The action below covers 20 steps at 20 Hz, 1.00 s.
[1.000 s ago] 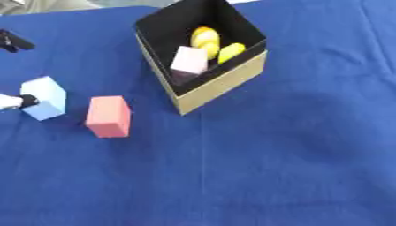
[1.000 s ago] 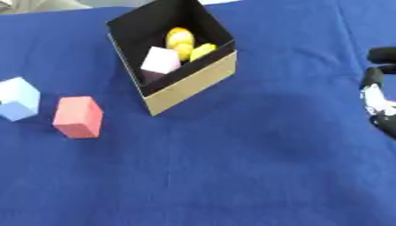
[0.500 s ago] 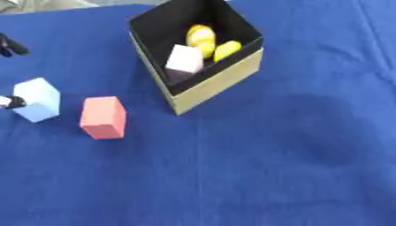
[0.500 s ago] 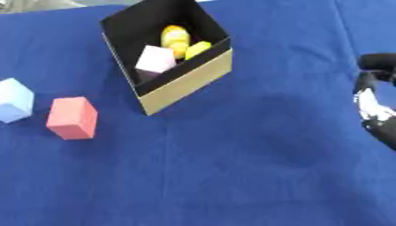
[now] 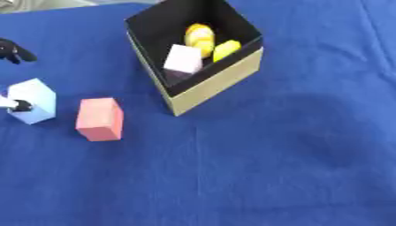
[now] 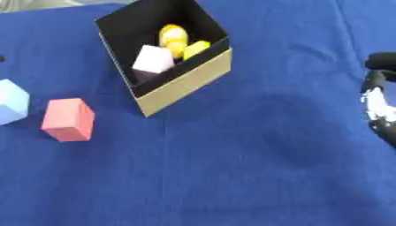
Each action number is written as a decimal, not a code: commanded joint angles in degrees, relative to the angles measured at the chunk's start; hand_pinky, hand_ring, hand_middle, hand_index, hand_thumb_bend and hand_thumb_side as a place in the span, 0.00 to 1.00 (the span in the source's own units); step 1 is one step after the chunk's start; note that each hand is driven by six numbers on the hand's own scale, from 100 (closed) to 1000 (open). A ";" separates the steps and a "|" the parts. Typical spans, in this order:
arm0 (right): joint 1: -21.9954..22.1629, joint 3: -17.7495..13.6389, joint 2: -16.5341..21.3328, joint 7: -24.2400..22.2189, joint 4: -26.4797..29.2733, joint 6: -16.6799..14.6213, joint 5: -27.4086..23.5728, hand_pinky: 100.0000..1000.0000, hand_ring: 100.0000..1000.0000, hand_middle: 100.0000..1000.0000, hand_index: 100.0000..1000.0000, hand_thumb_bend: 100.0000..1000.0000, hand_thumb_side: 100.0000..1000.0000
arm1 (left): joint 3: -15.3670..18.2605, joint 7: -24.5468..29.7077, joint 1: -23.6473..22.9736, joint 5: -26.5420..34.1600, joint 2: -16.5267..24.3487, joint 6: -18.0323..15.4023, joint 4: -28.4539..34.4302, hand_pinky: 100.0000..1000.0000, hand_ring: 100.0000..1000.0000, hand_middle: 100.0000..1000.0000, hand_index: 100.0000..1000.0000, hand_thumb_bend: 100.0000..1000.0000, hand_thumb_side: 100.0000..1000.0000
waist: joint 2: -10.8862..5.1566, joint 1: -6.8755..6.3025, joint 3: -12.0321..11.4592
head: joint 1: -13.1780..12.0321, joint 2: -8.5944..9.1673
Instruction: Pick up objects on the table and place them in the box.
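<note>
The open box [image 5: 219, 84], black inside with tan walls, stands at the upper middle. It holds two yellow pieces [image 5: 199, 36] and a pale lilac cube [image 5: 183, 59]. A light blue block [image 5: 32, 100] and a pink block [image 5: 99, 119] lie on the blue cloth to the box's left. My left hand [image 5: 15, 105] shows only as dark tips at the left edge, one above the blue block's left side. Part of my right hand [image 6: 377, 101] shows at the right edge, well away from the box and the blocks.
A blue cloth [image 5: 255, 176] covers the whole table. A strip of pale surface [image 6: 31, 4] shows beyond the cloth's far edge at the top left.
The whole picture has drifted slightly, so the camera moved. The blocks and the box keep their places relative to one another.
</note>
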<state>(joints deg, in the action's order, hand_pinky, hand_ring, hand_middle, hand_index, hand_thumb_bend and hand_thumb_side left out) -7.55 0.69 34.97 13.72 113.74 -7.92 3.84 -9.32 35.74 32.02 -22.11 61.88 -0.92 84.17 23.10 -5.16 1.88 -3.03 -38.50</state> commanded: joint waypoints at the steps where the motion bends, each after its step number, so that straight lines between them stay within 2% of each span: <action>1: -0.45 -0.77 0.36 0.48 0.85 0.02 0.01 0.70 0.72 0.62 0.71 0.00 0.36 | 0.56 -0.20 1.25 -2.14 0.96 0.29 -1.87 0.92 0.84 0.82 0.90 0.59 0.26 | -0.87 0.15 0.06 | -0.57 1.02; 6: -0.68 -0.82 -0.20 0.70 0.85 -0.02 0.07 0.70 0.72 0.61 0.71 0.00 0.36 | 0.35 -0.71 1.86 -5.12 -0.23 0.11 -4.82 0.92 0.84 0.82 0.90 0.60 0.26 | -0.50 0.32 0.26 | -0.86 1.46; 12: -0.89 -0.99 -1.01 1.37 0.85 0.12 0.09 0.70 0.72 0.61 0.71 0.00 0.36 | 0.30 0.21 1.90 -5.61 -1.13 -0.19 -7.10 0.89 0.83 0.80 0.90 0.58 0.25 | 0.08 0.53 0.34 | -1.13 1.81; 14: -0.96 -1.02 -1.21 1.54 0.85 0.14 0.10 0.70 0.72 0.61 0.71 0.00 0.36 | 0.30 0.08 1.91 -5.69 -1.48 -0.41 -7.76 0.87 0.81 0.76 0.87 0.51 0.25 | 0.26 0.61 0.39 | -1.15 1.85; 17: -0.94 -1.19 -1.45 1.98 0.85 0.29 0.08 0.70 0.71 0.60 0.71 0.00 0.36 | 0.18 -0.60 1.88 -4.81 -1.93 -1.16 -8.00 0.83 0.75 0.67 0.79 0.30 0.27 | 0.45 0.75 0.36 | -1.09 1.70; 20: -0.81 -1.26 -1.64 2.36 0.85 0.54 0.05 0.70 0.71 0.60 0.71 0.00 0.36 | 0.30 -1.77 2.01 -3.23 -2.08 -1.79 -7.22 0.82 0.72 0.63 0.76 0.18 0.28 | 0.48 0.79 0.20 | -0.88 1.51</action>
<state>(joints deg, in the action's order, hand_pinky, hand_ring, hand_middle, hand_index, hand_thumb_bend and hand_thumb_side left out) -8.06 0.03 32.61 15.71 113.74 -7.46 3.86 -9.66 34.55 33.19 -26.11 58.10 -2.44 76.36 24.62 -4.48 2.15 -3.96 -37.31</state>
